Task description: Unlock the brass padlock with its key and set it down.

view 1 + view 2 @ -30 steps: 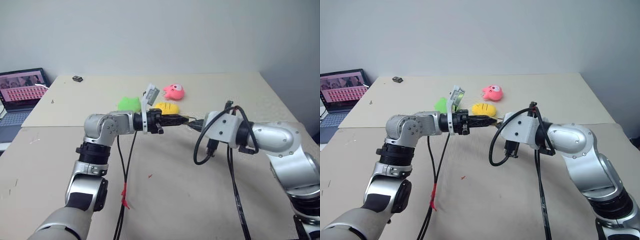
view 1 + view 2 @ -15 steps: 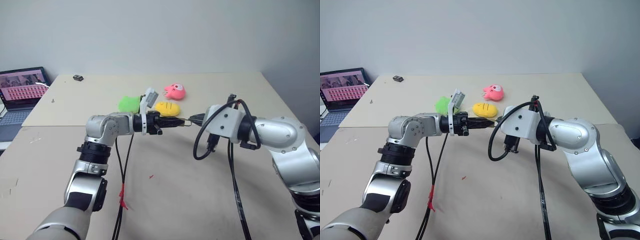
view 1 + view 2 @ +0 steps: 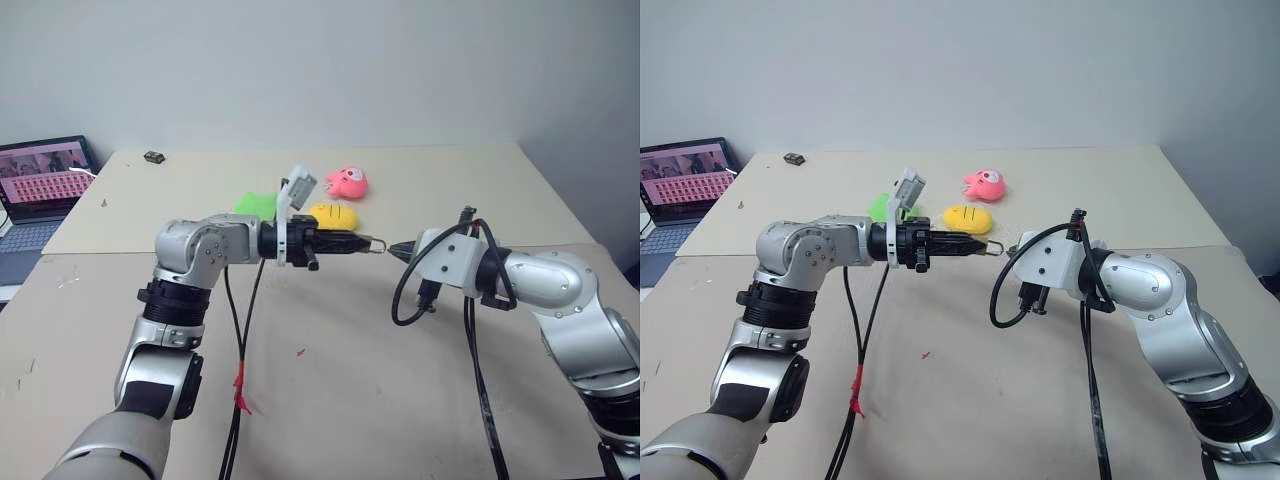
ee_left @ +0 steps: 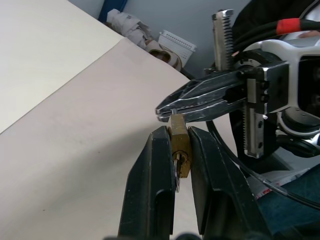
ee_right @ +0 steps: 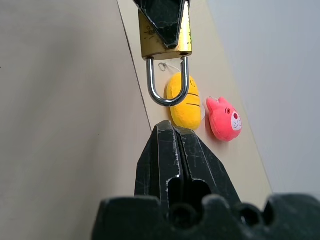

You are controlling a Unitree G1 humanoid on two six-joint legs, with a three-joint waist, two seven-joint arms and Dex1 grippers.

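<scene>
The brass padlock (image 4: 179, 148) hangs in the air above the table's middle, with my left gripper (image 4: 177, 131) shut on its gold body. Its silver shackle (image 5: 167, 86) sticks out past the fingertips with one leg out of the body. My right gripper (image 5: 170, 127) is shut with nothing in it, its tip a short gap from the shackle's bend. In the left eye view the padlock (image 3: 372, 245) sits between the left gripper (image 3: 356, 243) and the right gripper (image 3: 398, 247). The key shows in the padlock between my left gripper's fingers.
Yellow (image 3: 333, 215), pink (image 3: 348, 182) and green (image 3: 257, 205) plush toys lie on the table behind the grippers. A laptop (image 3: 40, 180) stands at the far left and a small dark object (image 3: 154, 157) at the back. Black cables (image 3: 240, 350) hang from both arms.
My right gripper has drawn back to the right and sunk a little, so a gap has opened between its tip and the padlock. The left gripper still holds the padlock in nearly the same place.
</scene>
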